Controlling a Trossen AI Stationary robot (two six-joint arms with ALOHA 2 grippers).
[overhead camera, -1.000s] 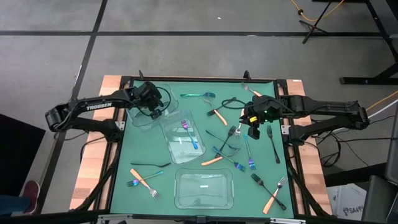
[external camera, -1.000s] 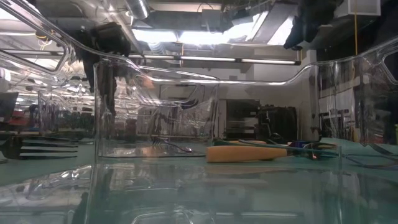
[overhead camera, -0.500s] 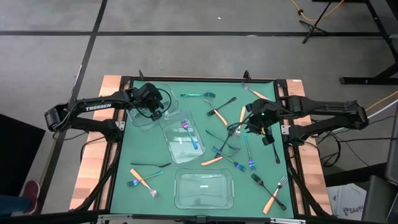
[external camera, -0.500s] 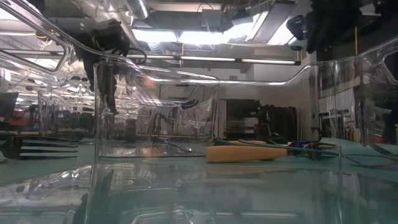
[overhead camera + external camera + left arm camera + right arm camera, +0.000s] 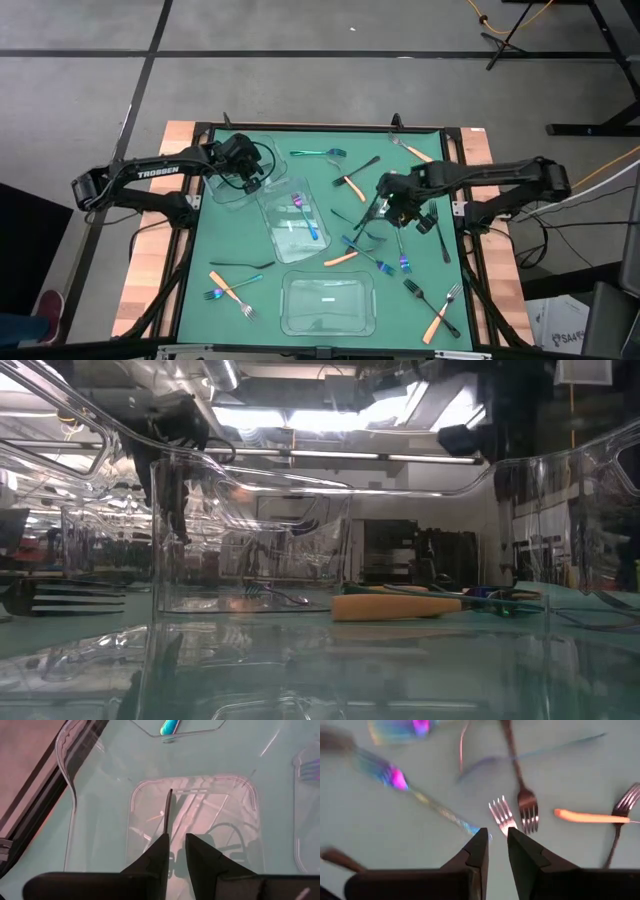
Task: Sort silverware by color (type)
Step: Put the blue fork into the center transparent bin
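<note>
Three clear plastic boxes sit on the green desk (image 5: pixel 200 270). The far box (image 5: pixel 240 175) is at the back on the left side. The left hand (image 5: pixel 247 172) hangs over it, pointing down into it. Its two fingers are almost together but hold nothing, and a thin black utensil (image 5: pixel 167 812) lies in the box below them. Nothing else shows in that box.

The middle box (image 5: pixel 292 225) lies tilted near the middle of the desk. Inside it is a shiny blue-purple fork (image 5: pixel 306 215). I cannot tell if more pieces lie in there.

The near box (image 5: pixel 328 304) is at the front edge of the desk. It looks to hold only a small pale glint, and I cannot tell what that is.

The rest of the silverware lies loose on the desk. Most of it is in a messy pile (image 5: pixel 375 235) to the right of the middle box, with black, shiny blue and orange-handled pieces crossing each other. The right hand (image 5: pixel 392 205) is low over this pile. Its fingers are close together with a small gap, and from its own camera nothing is between them. A silver fork head (image 5: pixel 502 815) lies on the desk just past the fingertips.

A few more pieces lie at the front left, near an orange-handled fork (image 5: pixel 228 290), and some at the front right corner and along the back edge.
</note>
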